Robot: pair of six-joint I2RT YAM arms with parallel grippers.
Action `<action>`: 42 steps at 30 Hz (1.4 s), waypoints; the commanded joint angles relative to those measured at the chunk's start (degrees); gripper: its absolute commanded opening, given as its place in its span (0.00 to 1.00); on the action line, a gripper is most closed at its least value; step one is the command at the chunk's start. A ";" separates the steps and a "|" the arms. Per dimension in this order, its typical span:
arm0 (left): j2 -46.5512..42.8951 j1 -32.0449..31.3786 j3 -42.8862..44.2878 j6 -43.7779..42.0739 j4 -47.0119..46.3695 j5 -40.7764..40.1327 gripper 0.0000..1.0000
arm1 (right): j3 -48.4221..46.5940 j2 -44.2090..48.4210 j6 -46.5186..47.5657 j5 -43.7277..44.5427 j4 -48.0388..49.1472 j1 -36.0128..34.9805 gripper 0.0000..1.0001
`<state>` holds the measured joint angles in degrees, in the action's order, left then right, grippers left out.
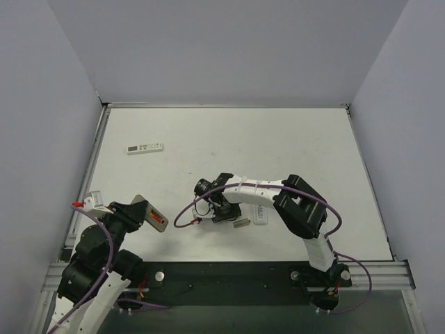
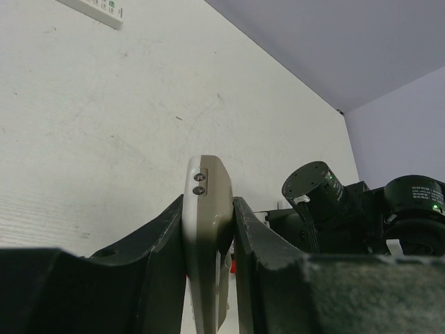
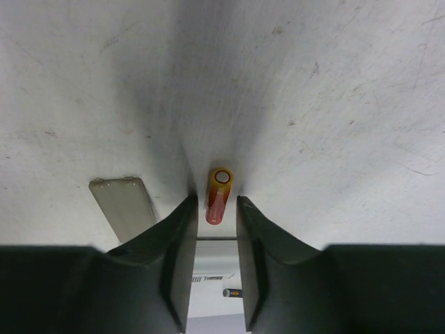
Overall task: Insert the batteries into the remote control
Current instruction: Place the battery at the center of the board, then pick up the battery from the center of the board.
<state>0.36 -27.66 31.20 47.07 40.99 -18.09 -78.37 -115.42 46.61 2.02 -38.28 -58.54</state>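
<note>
Table: your long remote lay far left, well apart from the work and no part of it. Left gripper was clamped on the remote, held on edge off the table near the left base. The top view showed a red-orange streak on its upturned face, so you probably had one cell seated, but it was too small to be sure. The cover lay flat on the table just beside the right gripper, so the bay read as open. That gripper straddled one battery on the table, fingers close on both sides. I could not tell whether they were pinching it. Left for you: lift that battery, seat it, refit the cover.
</note>
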 commanded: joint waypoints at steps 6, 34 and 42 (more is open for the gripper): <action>-4.84 -0.03 -1.32 -0.49 -3.90 0.42 0.00 | -1.17 -0.26 1.47 3.08 -2.24 -0.34 0.49; -5.46 -0.03 -4.57 2.32 -8.21 6.57 0.00 | 7.44 27.44 -99.12 2.45 3.04 9.59 1.00; -5.55 -0.03 -4.48 2.24 -8.12 8.59 0.00 | 4.10 19.97 -118.84 6.69 -3.55 9.59 0.81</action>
<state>0.36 -27.66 26.06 49.10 36.49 -11.49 -71.66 -91.42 -57.76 6.04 -36.25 -48.90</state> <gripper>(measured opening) 0.367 0.838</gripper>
